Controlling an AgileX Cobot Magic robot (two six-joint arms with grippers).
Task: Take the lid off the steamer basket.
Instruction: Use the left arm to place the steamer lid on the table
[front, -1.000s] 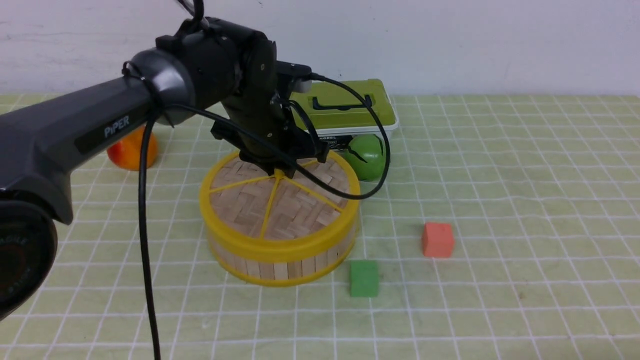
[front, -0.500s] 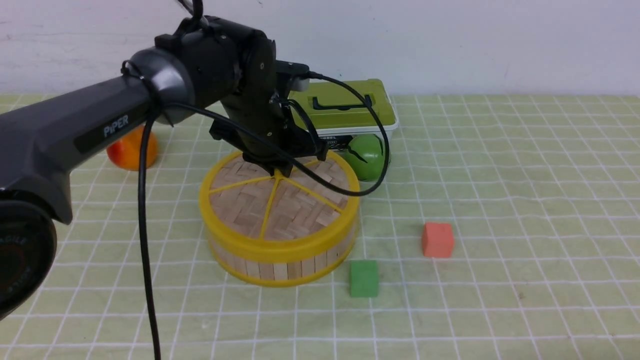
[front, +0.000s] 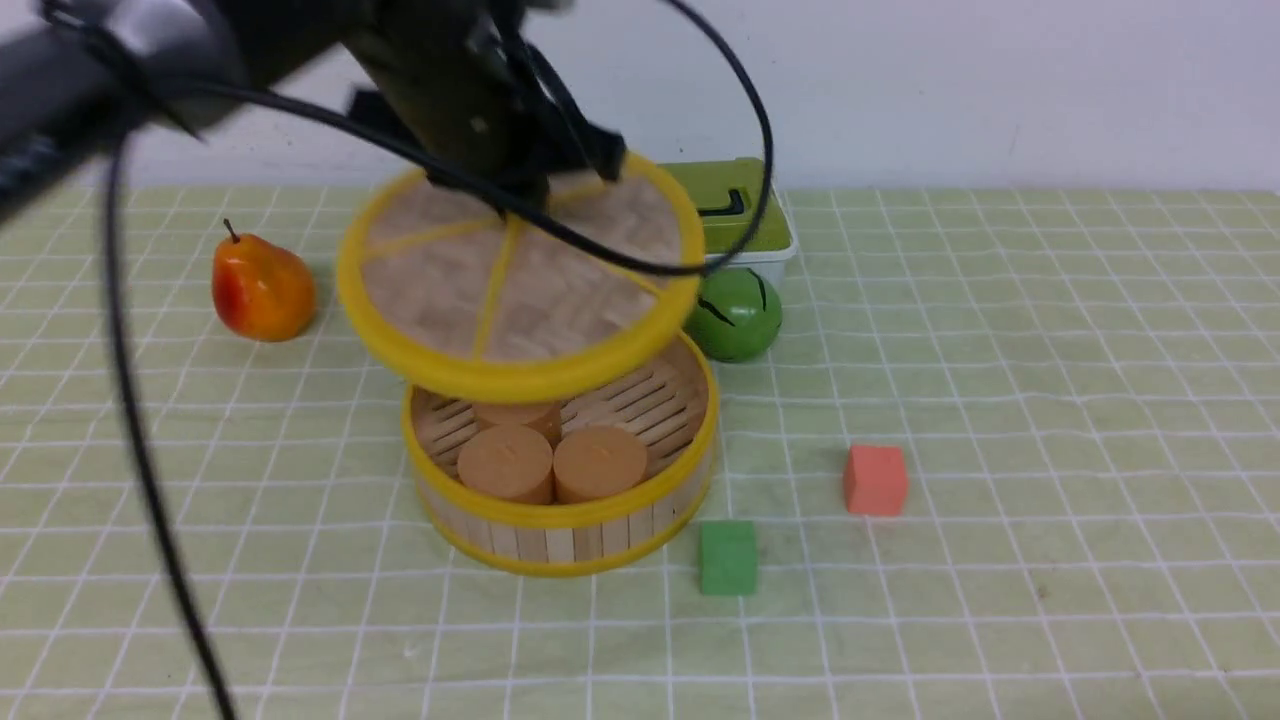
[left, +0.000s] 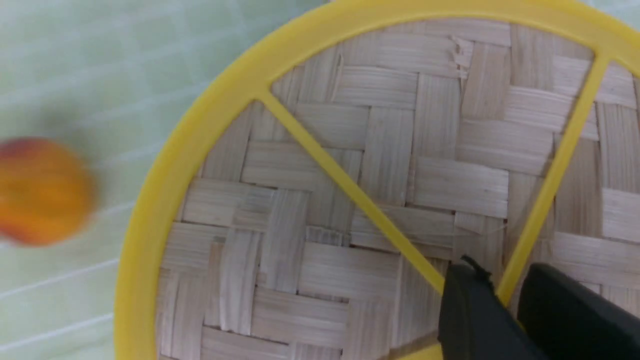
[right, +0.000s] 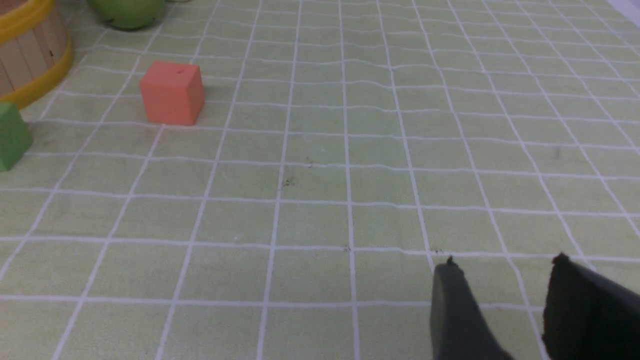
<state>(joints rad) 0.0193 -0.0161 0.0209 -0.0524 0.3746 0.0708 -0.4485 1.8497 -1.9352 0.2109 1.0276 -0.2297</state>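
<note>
Whereas a second ago it capped the steamer basket (front: 560, 520), the lid (front: 510, 290) now hangs clear above it, tilted.

- Green block (front: 728, 557): just in front of the basket.
- Basket: open, brown rounds (front: 510, 462) exposed.
- Lid: above the basket, its centre pinched in the closed left gripper (front: 535, 195). Removal looks effectively done.
- Green-lidded box (front: 735, 205): behind the basket.
- Right gripper (right: 505, 260): jaws apart, empty, well away from the basket.
</note>
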